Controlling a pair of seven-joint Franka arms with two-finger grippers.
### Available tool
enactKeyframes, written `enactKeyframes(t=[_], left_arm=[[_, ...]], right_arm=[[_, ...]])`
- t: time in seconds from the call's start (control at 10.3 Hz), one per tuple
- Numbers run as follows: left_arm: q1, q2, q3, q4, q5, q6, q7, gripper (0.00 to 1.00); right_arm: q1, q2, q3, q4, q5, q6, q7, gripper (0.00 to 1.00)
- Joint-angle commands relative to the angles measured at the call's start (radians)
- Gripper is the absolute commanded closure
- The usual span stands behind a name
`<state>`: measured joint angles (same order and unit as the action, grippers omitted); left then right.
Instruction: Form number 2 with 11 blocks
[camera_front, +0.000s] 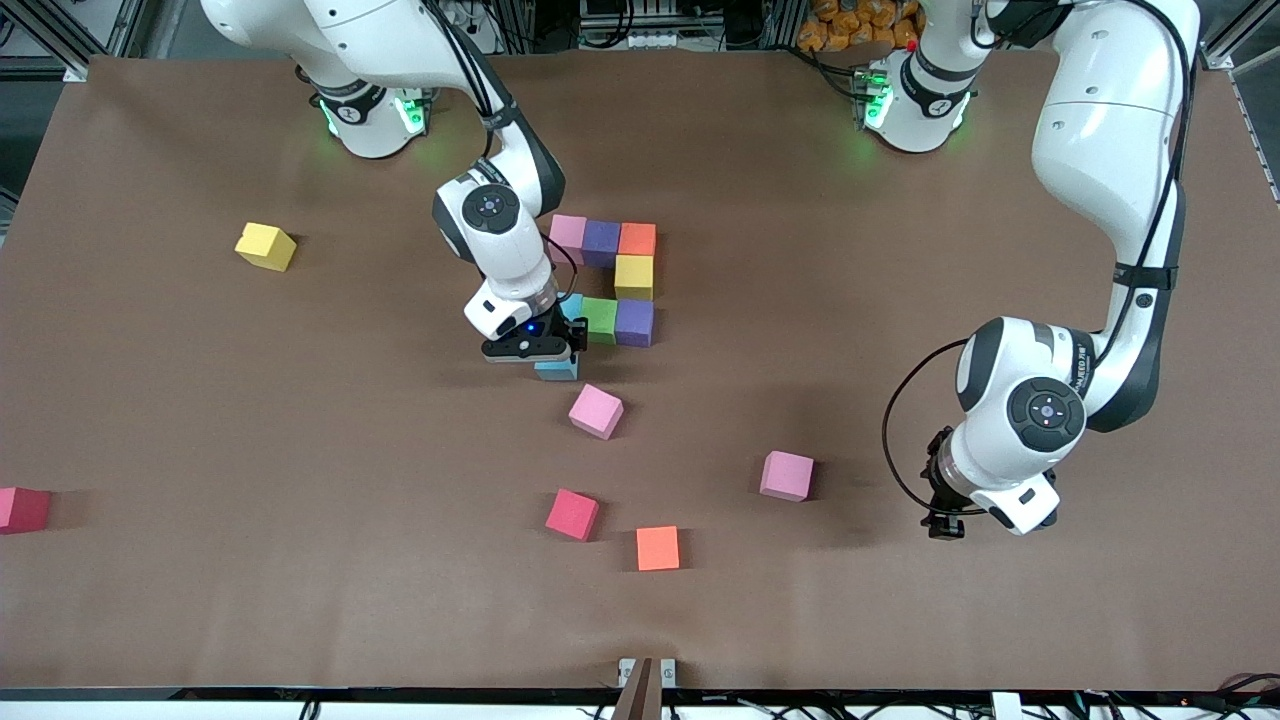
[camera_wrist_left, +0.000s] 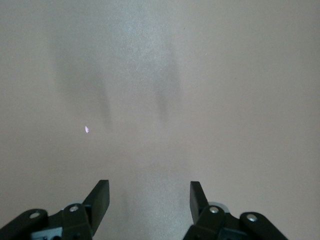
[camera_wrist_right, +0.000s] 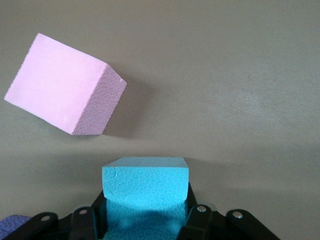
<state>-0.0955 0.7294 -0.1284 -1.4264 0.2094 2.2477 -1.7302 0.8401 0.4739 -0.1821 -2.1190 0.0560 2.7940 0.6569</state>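
Between right gripper (camera_wrist_right: 145, 220) fingers: blue block (camera_wrist_right: 145, 187).

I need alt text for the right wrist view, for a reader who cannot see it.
The right pincer is shut on a blue block just above the brown table. A pink block lies tilted on the table nearby.

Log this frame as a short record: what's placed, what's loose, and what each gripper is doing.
placed: pink, purple, orange, yellow, purple, green blocks joined
right gripper: shut on blue block, beside green
left gripper: open, waiting over bare table
loose: six blocks
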Motion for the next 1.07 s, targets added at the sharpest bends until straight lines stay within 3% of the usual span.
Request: enactKeyframes(t=[0.0, 0.49, 0.59, 0.78, 0.98], left_arm=[[-0.006, 0.007, 0.006, 0.012, 0.005, 0.007, 0.011, 0.27], [-0.006, 0.005, 0.006, 0.012, 0.005, 0.007, 0.011, 0.27], [-0.006, 0.007, 0.006, 0.012, 0.005, 0.007, 0.011, 0.27], [-0.007, 0.007, 0.006, 0.012, 0.005, 0.007, 0.011, 0.27], [-0.007, 0.007, 0.006, 0.012, 0.007, 0.007, 0.009, 0.27]], right_arm=[[0.011, -0.006, -0.005, -0.018, -0.022, 0.019, 0.033, 1.0], [0.025, 0.014, -0.005, -0.013, -0.024, 0.025, 0.061, 1.0], [0.025, 0.015, -0.005, -0.013, -0.024, 0.025, 0.061, 0.97], [0.024, 0.014, -0.005, -0.013, -0.038, 0.025, 0.061, 0.81], [0.024, 0.009, -0.005, -0.016, -0.041, 0.022, 0.06, 0.82]])
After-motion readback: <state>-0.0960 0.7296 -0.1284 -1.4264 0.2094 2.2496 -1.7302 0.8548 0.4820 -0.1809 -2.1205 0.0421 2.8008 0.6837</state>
